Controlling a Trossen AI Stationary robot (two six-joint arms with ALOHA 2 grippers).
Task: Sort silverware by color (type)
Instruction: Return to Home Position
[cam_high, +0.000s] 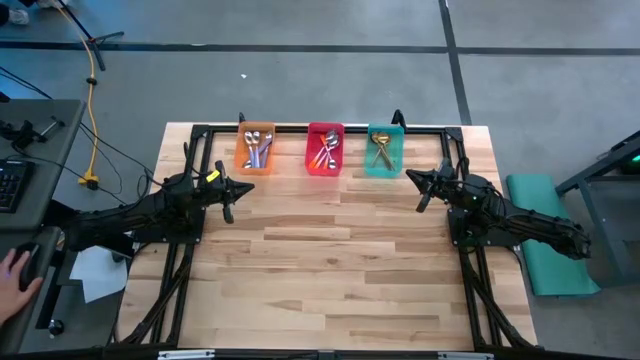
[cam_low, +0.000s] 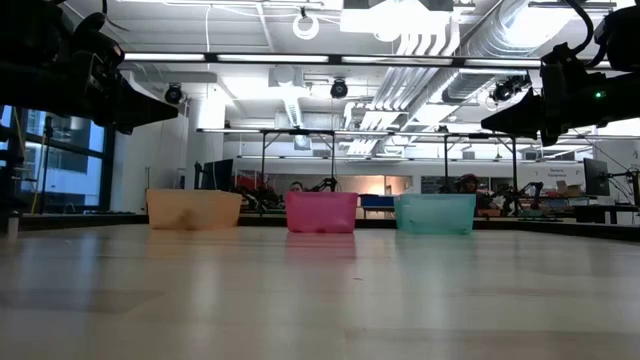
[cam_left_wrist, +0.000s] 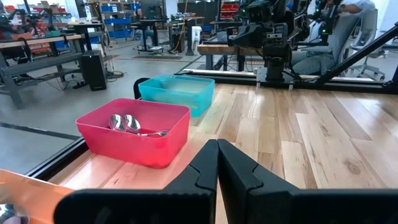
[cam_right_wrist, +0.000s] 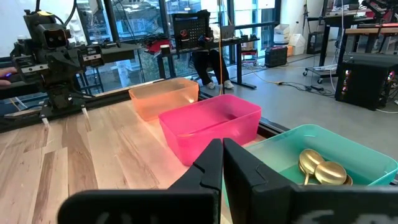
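The spoons lie inside three bins along the table's far edge. Purple-handled ones fill the orange bin (cam_high: 255, 149), orange-red-handled ones the pink bin (cam_high: 325, 149), gold ones (cam_right_wrist: 323, 168) the green bin (cam_high: 384, 150). My left gripper (cam_high: 230, 190) hovers shut above the table, near the orange bin. My right gripper (cam_high: 421, 187) hovers shut near the green bin. In the low view both arms hang high above the tabletop. Neither gripper holds anything.
A black frame rail (cam_high: 320, 128) runs behind the bins along the far edge. Bare wooden tabletop (cam_high: 330, 270) stretches from the bins to the near edge. A person's hand (cam_high: 15, 270) rests at a desk left of the table.
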